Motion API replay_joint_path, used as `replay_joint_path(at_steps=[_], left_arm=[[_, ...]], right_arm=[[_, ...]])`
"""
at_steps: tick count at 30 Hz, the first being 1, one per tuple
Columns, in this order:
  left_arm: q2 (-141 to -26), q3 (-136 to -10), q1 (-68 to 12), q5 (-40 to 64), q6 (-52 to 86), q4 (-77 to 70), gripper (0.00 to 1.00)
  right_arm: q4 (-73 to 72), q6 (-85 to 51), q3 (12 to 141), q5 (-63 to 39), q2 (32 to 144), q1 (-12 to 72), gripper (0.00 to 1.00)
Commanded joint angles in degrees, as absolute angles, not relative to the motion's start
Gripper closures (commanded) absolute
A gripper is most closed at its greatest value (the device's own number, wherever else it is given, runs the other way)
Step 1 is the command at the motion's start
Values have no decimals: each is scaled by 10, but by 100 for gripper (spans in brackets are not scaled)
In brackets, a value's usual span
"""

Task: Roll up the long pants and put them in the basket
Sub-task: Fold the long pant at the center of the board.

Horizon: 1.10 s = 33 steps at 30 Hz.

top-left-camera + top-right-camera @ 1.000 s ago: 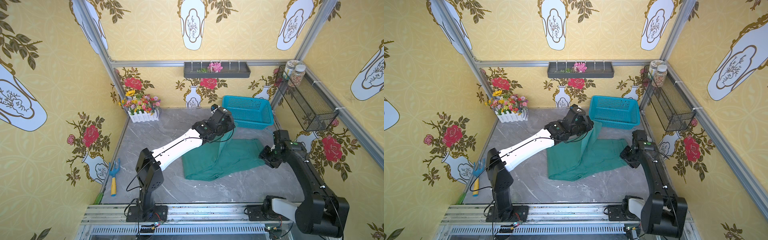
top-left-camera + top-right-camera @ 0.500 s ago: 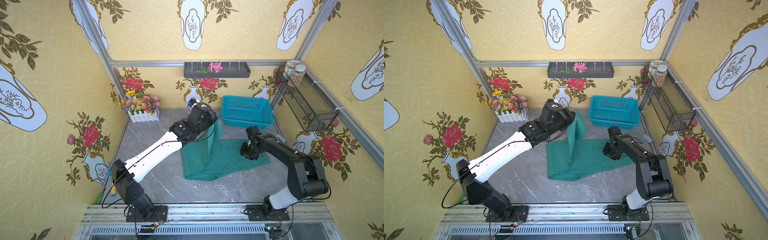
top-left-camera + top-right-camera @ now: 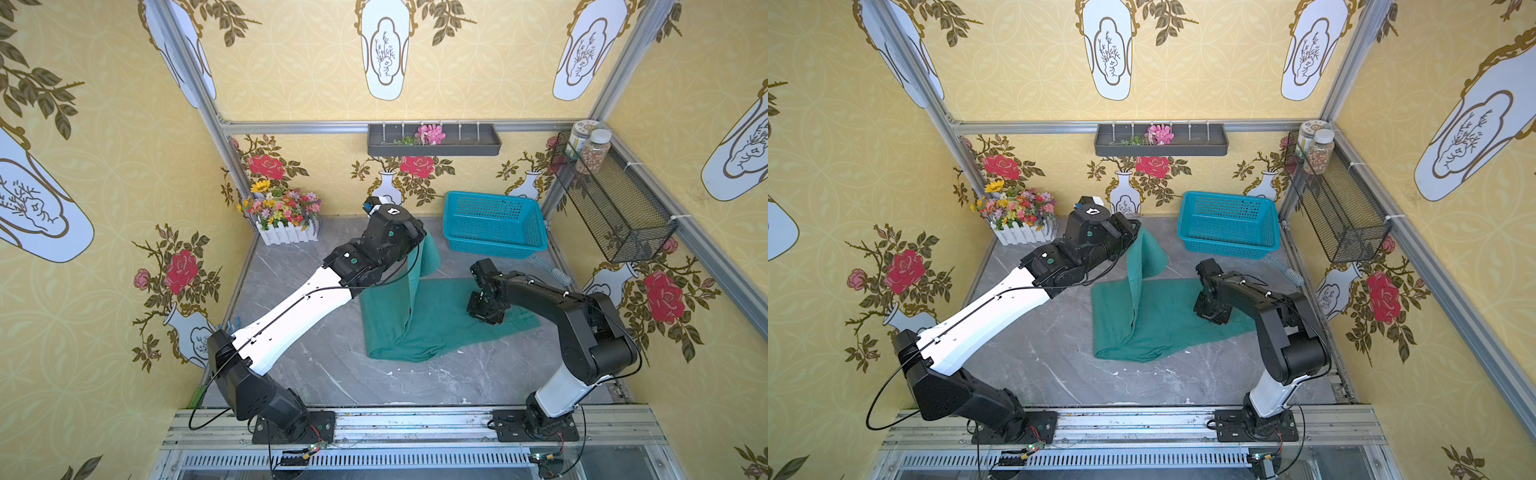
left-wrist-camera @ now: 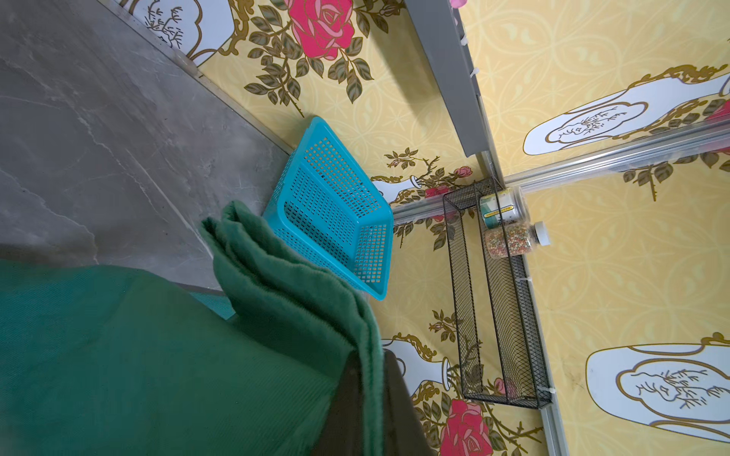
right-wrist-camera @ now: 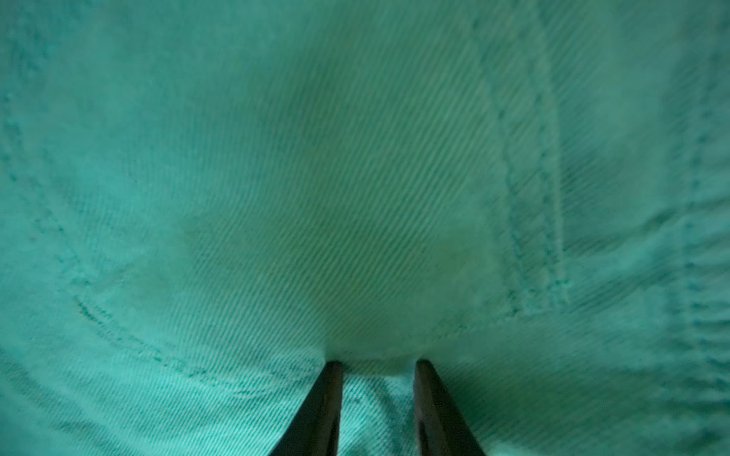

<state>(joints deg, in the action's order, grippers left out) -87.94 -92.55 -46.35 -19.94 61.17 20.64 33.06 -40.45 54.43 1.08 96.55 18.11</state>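
The long pants (image 3: 436,324) (image 3: 1163,328) are dark teal-green and lie folded on the grey table. One end is lifted into a standing fold. My left gripper (image 3: 1136,227) is raised near the back and shut on that lifted end. The left wrist view shows the fabric edge (image 4: 276,284) pinched in the left gripper (image 4: 373,355). My right gripper (image 3: 484,309) (image 3: 1210,311) points down on the flat right part of the pants. In the right wrist view its jaws (image 5: 377,361) stand a little apart, tips pressed into the cloth (image 5: 355,177), with cloth between them.
A turquoise mesh basket (image 3: 494,249) (image 3: 1225,249) (image 4: 328,205) stands at the back right, just behind the lifted fold. A brush (image 3: 557,272) lies by the right wall. A flower box (image 3: 286,232) sits at the back left. A black wire shelf (image 3: 611,208) hangs on the right wall.
My left arm has swung leftward, carrying the pants end up and over. My right arm has come in from the right edge and now presses on the pants. Its jaws have narrowed.
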Motion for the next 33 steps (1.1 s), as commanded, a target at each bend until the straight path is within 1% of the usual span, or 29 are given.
replay_joint_path(at_steps=[1, 7, 11, 14, 16, 21, 25, 28, 33], left_arm=[[-877, -935, -464, -207, 609, 190, 100], [-879, -948, -463, -208, 605, 202, 100], [-894, -953, -465, -184, 617, 207, 100], [-918, -960, -480, -168, 624, 198, 100], [-940, -976, -494, -158, 620, 196, 100], [-1017, -1021, -522, -124, 609, 184, 100], [-1070, -1054, -536, -102, 591, 165, 100], [-1117, -1094, -549, -99, 569, 166, 100], [-1202, -1164, -576, -100, 541, 169, 100]], right_arm=[[325, -438, 541, -23, 975, 207, 65], [321, -455, 553, -29, 983, 230, 64], [333, -451, 565, -33, 967, 217, 59], [352, -442, 551, -38, 899, 161, 51], [374, -424, 536, -45, 846, 107, 48], [446, -354, 523, -72, 750, -32, 47], [471, -320, 511, -87, 708, -126, 46], [476, -316, 509, -92, 699, -156, 46], [481, -324, 513, -90, 691, -183, 46]])
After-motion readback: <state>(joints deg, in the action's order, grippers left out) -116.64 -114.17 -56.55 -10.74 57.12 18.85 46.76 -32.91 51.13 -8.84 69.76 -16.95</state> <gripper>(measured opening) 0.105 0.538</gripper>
